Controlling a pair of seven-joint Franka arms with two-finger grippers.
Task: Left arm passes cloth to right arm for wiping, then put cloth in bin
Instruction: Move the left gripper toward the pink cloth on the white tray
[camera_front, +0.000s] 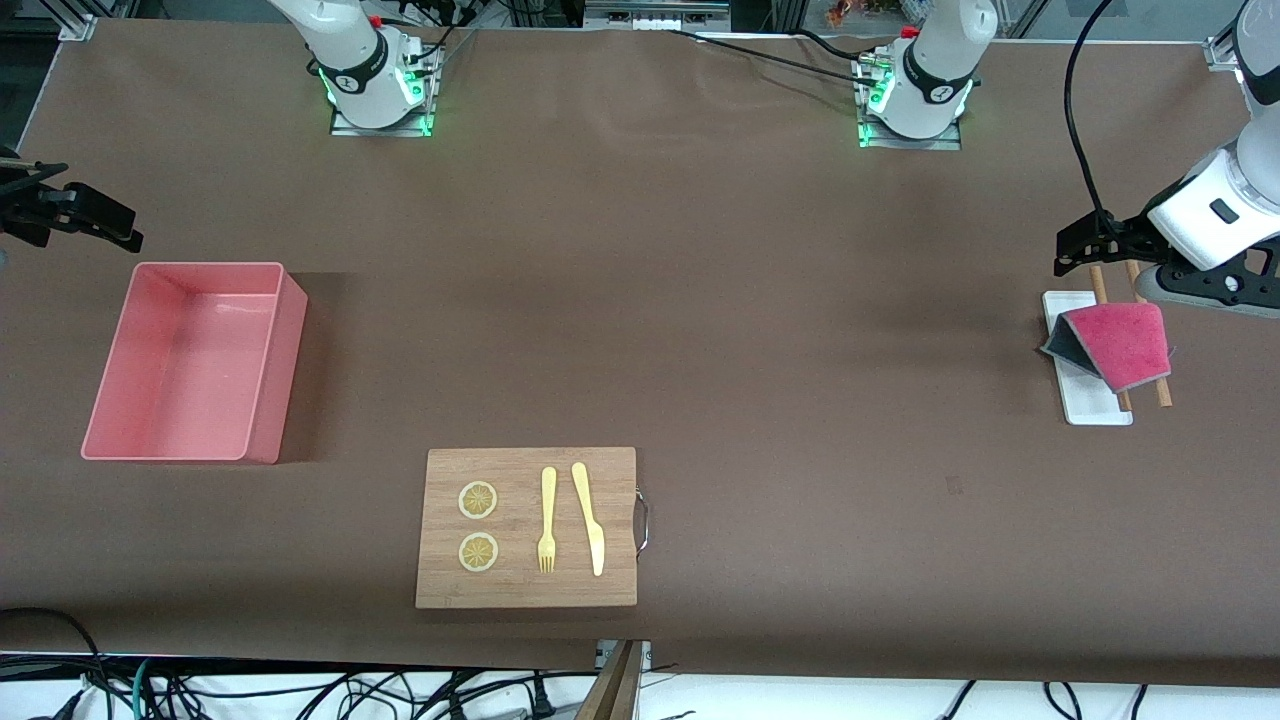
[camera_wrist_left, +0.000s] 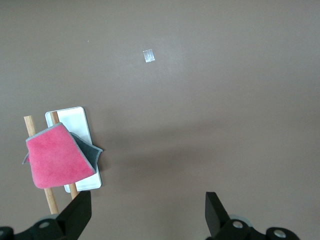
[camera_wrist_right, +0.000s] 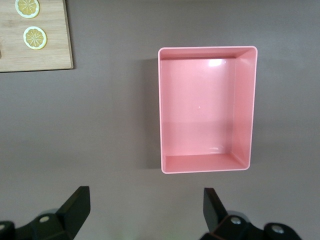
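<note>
The crimson-pink cloth (camera_front: 1120, 345) with grey backing lies draped over two wooden sticks (camera_front: 1163, 392) on a small white tray (camera_front: 1098, 408) at the left arm's end of the table. My left gripper (camera_front: 1082, 245) hangs open and empty in the air over the table beside the tray. In the left wrist view the cloth (camera_wrist_left: 57, 161) lies off to the side of the open left gripper (camera_wrist_left: 148, 212). My right gripper (camera_front: 105, 222) is open and empty, up over the table beside the pink bin (camera_front: 278, 380). The right wrist view shows the bin (camera_wrist_right: 245, 105) empty beside my right gripper (camera_wrist_right: 145, 210).
A wooden cutting board (camera_front: 615, 490) with two lemon slices (camera_front: 478, 500), a fork (camera_front: 547, 520) and a knife (camera_front: 590, 520) lies near the front edge. Its corner shows in the right wrist view (camera_wrist_right: 50, 55). A small tape mark (camera_wrist_left: 148, 56) is on the brown table.
</note>
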